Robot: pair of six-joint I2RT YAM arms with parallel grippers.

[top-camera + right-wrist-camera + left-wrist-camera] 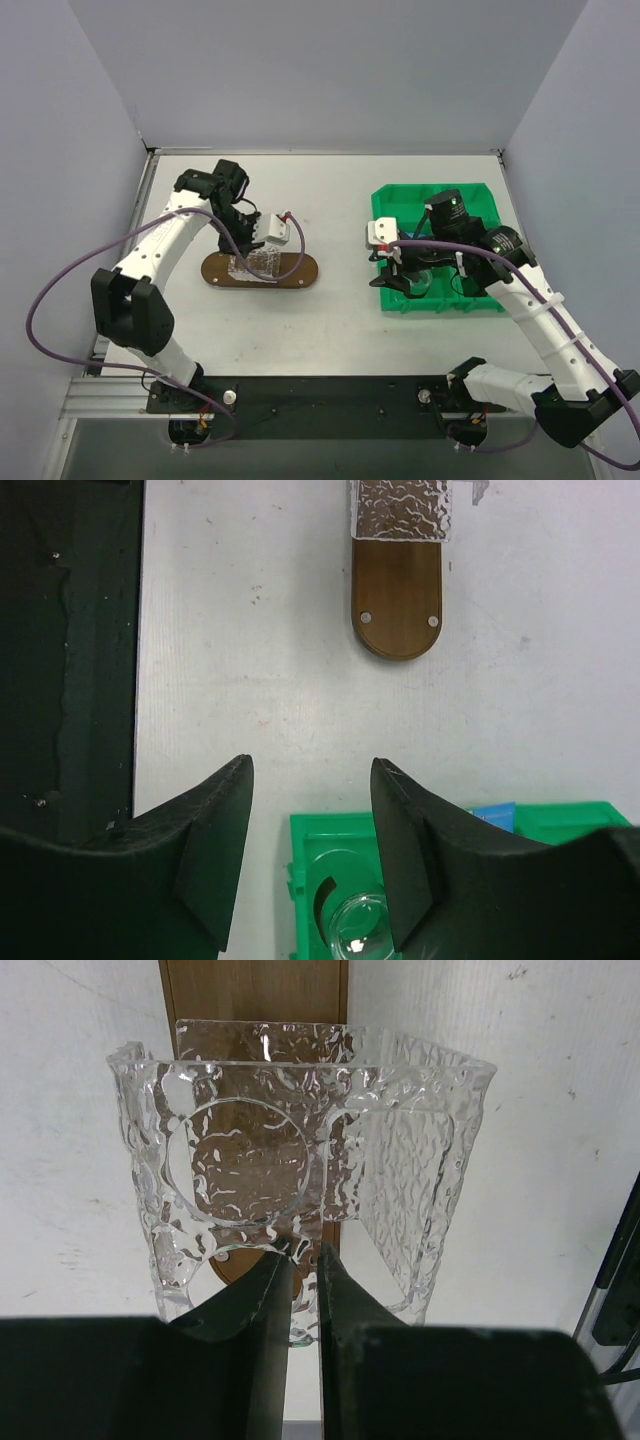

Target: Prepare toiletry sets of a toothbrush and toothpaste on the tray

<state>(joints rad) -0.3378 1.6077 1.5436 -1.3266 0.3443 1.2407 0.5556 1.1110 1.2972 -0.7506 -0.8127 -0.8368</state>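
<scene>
The dark brown oval tray [296,273] lies left of centre on the table. My left gripper [252,256] is over it, shut on the wall of a textured clear holder [250,1160] that hangs over the tray [250,990]. My right gripper [312,770] is open and empty, above the front left corner of the green bin [440,302]. A blue edge of the toothpaste [495,809] shows in the bin. The toothbrush is out of view.
A small clear cup [358,932] sits in the bin's [310,840] near compartment, under my right jaws. The tray's bare end [397,600] and the clear holder over it show in the right wrist view. Grey walls close in the table's back and sides.
</scene>
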